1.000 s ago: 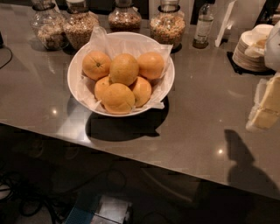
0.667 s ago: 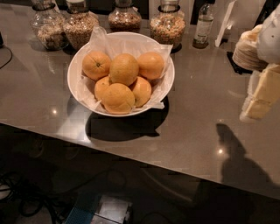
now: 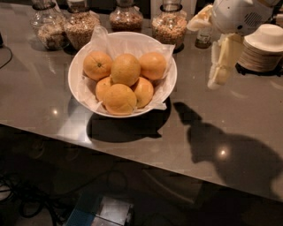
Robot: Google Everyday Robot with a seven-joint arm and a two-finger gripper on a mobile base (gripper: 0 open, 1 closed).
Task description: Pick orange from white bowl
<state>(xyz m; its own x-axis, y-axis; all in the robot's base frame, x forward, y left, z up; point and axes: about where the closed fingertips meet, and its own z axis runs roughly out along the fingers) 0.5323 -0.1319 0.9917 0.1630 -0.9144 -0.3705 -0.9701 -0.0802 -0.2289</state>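
Orange untouched in white bowl; gripper hovers far right, well apart (opening: cannot tell). Pick pending.

The robot's single arm enters the camera view from the upper right corner. Only its last part is seen: a rounded white wrist housing with a small vented patch on its side. Below this housing hangs the hand, cream-coloured and long, pointing downward and a little to the left. It hovers in the air above the tabletop and touches nothing. It holds nothing. Its dark shadow falls on the tabletop, below and slightly left of the hand.
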